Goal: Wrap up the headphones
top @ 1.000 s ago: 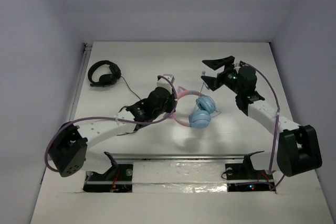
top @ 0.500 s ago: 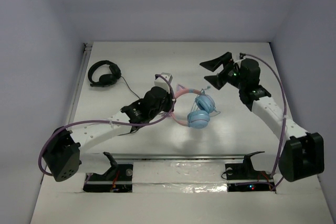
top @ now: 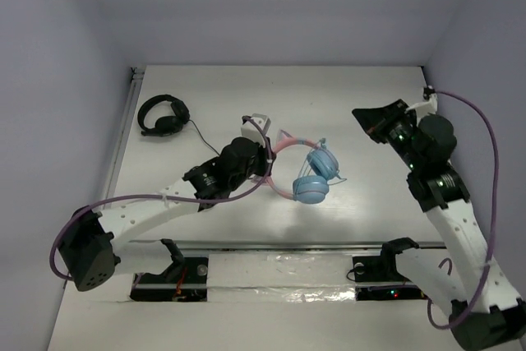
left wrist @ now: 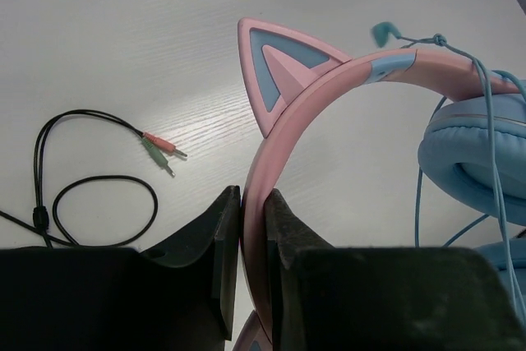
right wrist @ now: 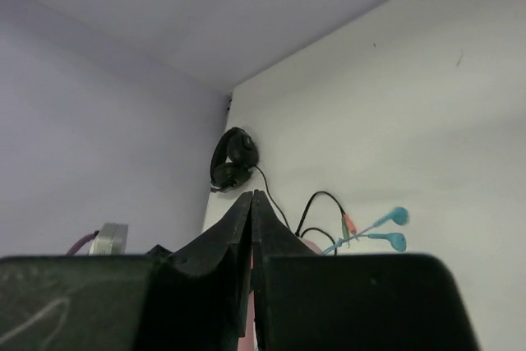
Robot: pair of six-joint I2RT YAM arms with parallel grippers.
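Observation:
The headphones (top: 311, 187) hang just above the table's middle, pink cat-eared headband (left wrist: 306, 113) uppermost and light blue earcups (left wrist: 472, 158) below. Their thin blue cable (left wrist: 491, 113) runs over the band and around the cups; its blue ends (right wrist: 393, 218) dangle free. My left gripper (top: 264, 157) is shut on the headband's left side, and in the left wrist view the pads (left wrist: 222, 228) squeeze the pink band. My right gripper (top: 363, 114) hovers well to the right of the headphones, touching nothing. In the right wrist view that gripper (right wrist: 252, 196) has its jaws pressed together with nothing between them.
All-black headphones (top: 163, 114) lie at the back left near the wall. Their thin black cable (left wrist: 99, 195) loops toward the centre and ends in pink and green plugs (left wrist: 160, 145). Walls close in the table on the left, back and right.
My right arm has swung away from the headphones to the right, and its jaws have gone from wide open to shut. My left gripper kept its hold on the headband, shifting only slightly.

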